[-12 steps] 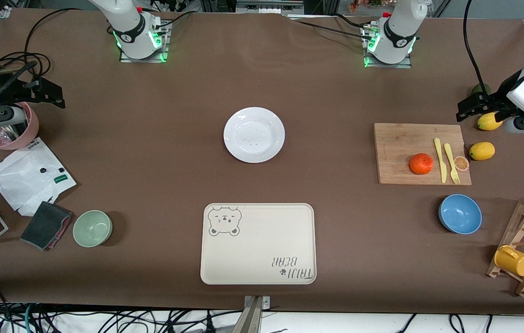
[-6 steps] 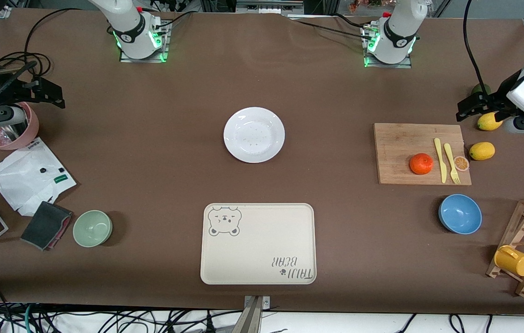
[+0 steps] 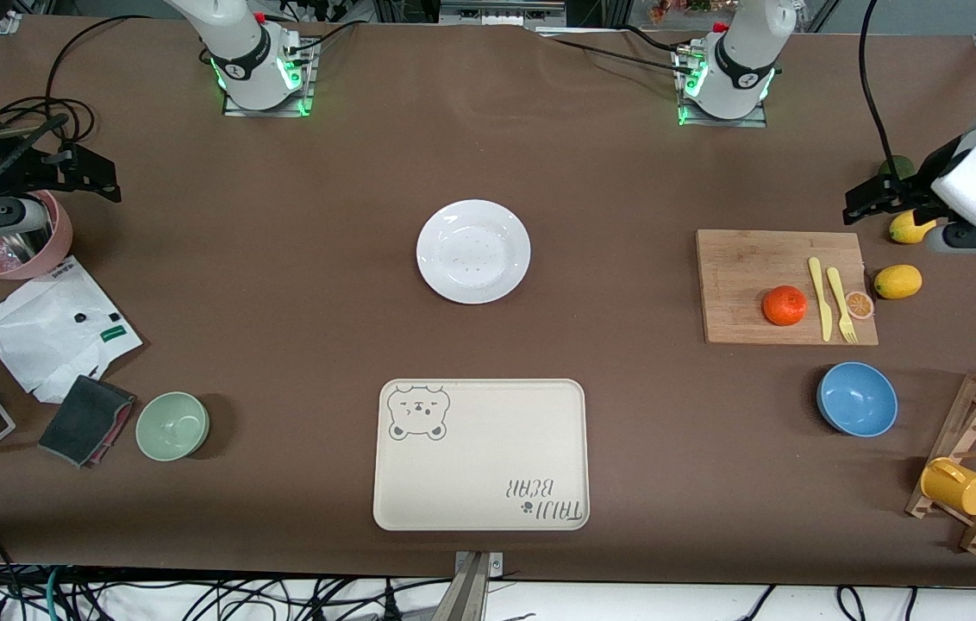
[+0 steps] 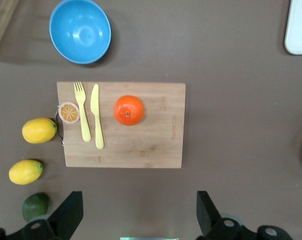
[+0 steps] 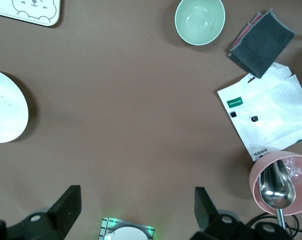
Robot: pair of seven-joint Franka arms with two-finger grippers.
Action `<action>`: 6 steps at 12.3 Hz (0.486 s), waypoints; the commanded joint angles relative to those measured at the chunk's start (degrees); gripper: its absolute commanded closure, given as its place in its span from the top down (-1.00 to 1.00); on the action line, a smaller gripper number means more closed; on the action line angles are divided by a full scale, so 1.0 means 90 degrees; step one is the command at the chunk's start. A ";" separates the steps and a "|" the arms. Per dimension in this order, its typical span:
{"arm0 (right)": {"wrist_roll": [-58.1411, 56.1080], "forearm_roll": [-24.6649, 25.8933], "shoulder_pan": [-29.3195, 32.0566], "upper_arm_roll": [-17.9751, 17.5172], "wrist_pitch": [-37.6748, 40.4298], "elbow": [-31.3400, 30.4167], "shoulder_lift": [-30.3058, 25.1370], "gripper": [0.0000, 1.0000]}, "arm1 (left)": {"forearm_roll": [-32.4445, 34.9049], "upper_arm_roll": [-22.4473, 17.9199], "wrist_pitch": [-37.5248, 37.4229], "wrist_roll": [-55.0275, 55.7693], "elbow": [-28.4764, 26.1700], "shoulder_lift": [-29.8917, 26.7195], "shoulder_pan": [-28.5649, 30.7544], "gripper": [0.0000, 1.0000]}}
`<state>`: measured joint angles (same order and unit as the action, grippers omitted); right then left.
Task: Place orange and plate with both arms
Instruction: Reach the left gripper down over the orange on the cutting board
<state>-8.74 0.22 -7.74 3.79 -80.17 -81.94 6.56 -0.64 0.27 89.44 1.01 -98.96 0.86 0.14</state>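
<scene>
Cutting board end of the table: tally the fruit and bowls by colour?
Orange-coloured: 2, the orange and the orange slice, both on the cutting board
Yellow: 2, lemons
Green: 1, lime
Blue: 1, blue bowl
Total: 6
</scene>
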 commanded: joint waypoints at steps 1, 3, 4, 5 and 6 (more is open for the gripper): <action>0.0083 -0.0083 0.0030 -0.0001 0.0030 0.0091 0.0023 1.00 | 0.0178 0.0019 -0.0055 -0.0025 0.0049 0.0362 0.0160 1.00; 0.0083 -0.0083 0.0039 0.0008 0.0031 0.0091 0.0023 1.00 | 0.0383 0.0019 0.0431 -0.0171 0.0039 0.0781 0.0307 1.00; 0.0073 -0.0083 0.0030 0.0008 0.0011 0.0091 0.0033 1.00 | 0.0383 0.0019 0.0782 -0.0239 0.0019 0.1112 0.0327 1.00; 0.0083 -0.0083 0.0030 0.0008 0.0001 0.0091 0.0023 1.00 | 0.0432 0.0028 0.1114 -0.0249 -0.0029 0.1328 0.0327 1.00; 0.0083 -0.0083 0.0030 0.0008 0.0011 0.0091 0.0023 1.00 | 0.0471 0.0028 0.1301 -0.0249 -0.0039 0.1553 0.0327 1.00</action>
<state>-8.74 0.22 -7.70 3.85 -80.23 -81.94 6.59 1.97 0.10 98.36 -0.12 -99.66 11.36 2.98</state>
